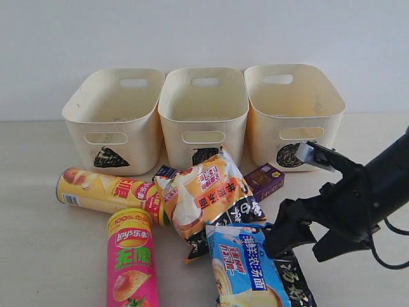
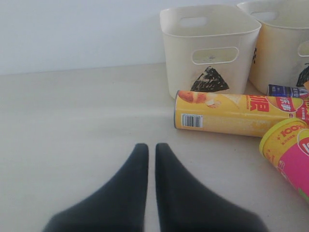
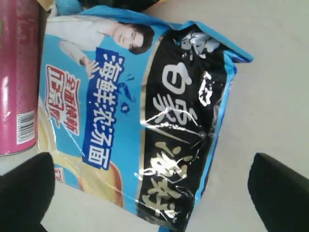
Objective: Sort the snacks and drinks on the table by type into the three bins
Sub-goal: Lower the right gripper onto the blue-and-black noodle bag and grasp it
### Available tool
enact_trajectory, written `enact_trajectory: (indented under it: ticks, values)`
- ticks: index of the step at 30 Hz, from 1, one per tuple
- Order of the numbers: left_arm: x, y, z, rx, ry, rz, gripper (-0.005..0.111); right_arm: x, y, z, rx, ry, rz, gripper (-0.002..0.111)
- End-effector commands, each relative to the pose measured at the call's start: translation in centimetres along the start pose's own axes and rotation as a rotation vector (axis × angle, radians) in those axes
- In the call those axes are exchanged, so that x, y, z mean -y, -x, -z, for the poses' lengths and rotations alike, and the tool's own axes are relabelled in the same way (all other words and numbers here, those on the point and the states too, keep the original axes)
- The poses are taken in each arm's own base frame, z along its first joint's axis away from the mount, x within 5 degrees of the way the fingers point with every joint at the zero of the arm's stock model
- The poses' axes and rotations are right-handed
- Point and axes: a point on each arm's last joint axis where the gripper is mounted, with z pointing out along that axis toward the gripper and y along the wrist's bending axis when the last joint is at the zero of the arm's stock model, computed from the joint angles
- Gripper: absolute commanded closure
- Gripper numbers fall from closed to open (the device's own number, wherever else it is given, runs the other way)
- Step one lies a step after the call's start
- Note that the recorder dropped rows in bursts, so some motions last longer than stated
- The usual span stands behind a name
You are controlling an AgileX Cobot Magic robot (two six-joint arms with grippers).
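Three cream bins stand at the back, marked triangle [image 1: 114,121], square [image 1: 203,115] and circle [image 1: 294,115]. In front lie a yellow tube [image 1: 105,192], a pink tube [image 1: 132,268], an orange bag [image 1: 208,192], a blue bag [image 1: 246,272], a purple carton [image 1: 265,180] and a blue-white carton [image 1: 165,173]. Black foil [image 1: 297,284] borders the blue bag; I cannot tell if it is a separate bag. My right gripper [image 1: 291,233] hovers wide open over the blue bag [image 3: 96,96], one finger [image 3: 29,183] on each side. My left gripper [image 2: 151,146] is shut and empty over bare table, short of the yellow tube [image 2: 231,113].
The pale table [image 1: 38,256] is bare on the left. The pink tube [image 3: 19,82] lies close beside the blue bag. The triangle bin [image 2: 207,48] stands just behind the yellow tube. The snacks lie loosely spread, some overlapping.
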Motion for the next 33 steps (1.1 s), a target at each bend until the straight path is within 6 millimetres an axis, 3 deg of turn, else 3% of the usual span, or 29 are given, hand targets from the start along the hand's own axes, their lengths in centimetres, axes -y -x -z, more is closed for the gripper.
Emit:
enact_trajectory:
  ticks: [1, 8, 12, 24, 33]
  values:
    - [0.0, 0.3, 0.1, 0.020, 0.001, 0.009, 0.102, -0.6, 1.4, 0.9, -0.003, 0.032, 0.039, 0.006]
    - [0.0, 0.3, 0.1, 0.020, 0.001, 0.009, 0.102, 0.6, 2.5, 1.1, -0.020, 0.021, 0.043, 0.006]
    - [0.0, 0.3, 0.1, 0.020, 0.001, 0.009, 0.102, 1.5, 2.1, 1.5, -0.042, 0.040, 0.015, 0.006]
    - [0.0, 0.3, 0.1, 0.020, 0.001, 0.009, 0.102, 3.5, 1.7, -1.8, -0.122, 0.128, -0.061, 0.006]
    - [0.0, 0.3, 0.1, 0.020, 0.001, 0.009, 0.102, 3.2, 1.5, -4.3, -0.125, 0.102, -0.038, 0.006]
